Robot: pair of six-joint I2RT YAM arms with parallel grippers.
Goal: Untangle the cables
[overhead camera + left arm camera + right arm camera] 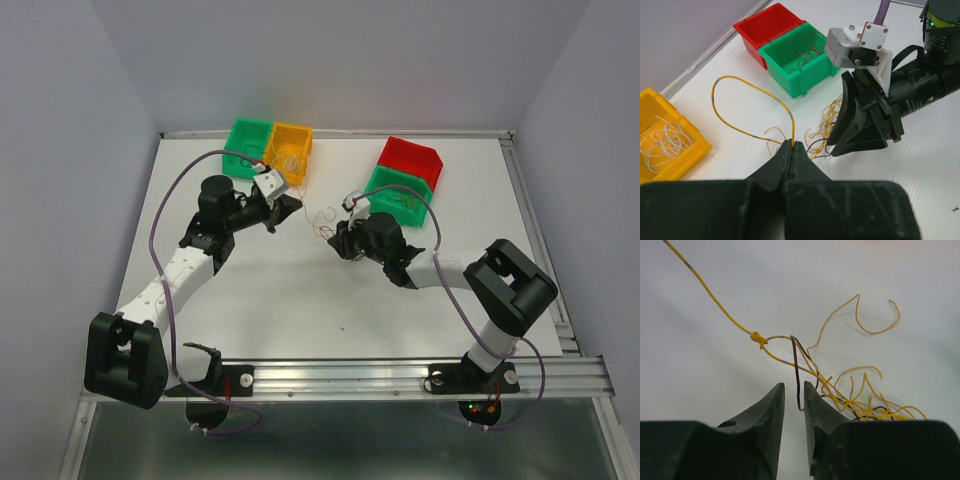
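Observation:
The cables [322, 222] lie as a small tangle of yellow and dark strands [832, 122] on the white table between my two grippers. My left gripper [791, 145] is shut on one yellow cable [740, 82], which loops up and away to the left of the jaws. In the right wrist view that yellow strand runs to a knot [758, 338] joined to the tangle [865, 400]. My right gripper [794, 386] sits low at the tangle with a narrow gap between its jaws. The end of a dark cable [796, 370] hangs in that gap, unclamped.
A green bin [247, 145] and a yellow bin [288, 150] holding whitish wires stand at the back left. A red bin [410, 155] and a green bin [400, 195] with thin strands stand at the back right, close behind the right arm.

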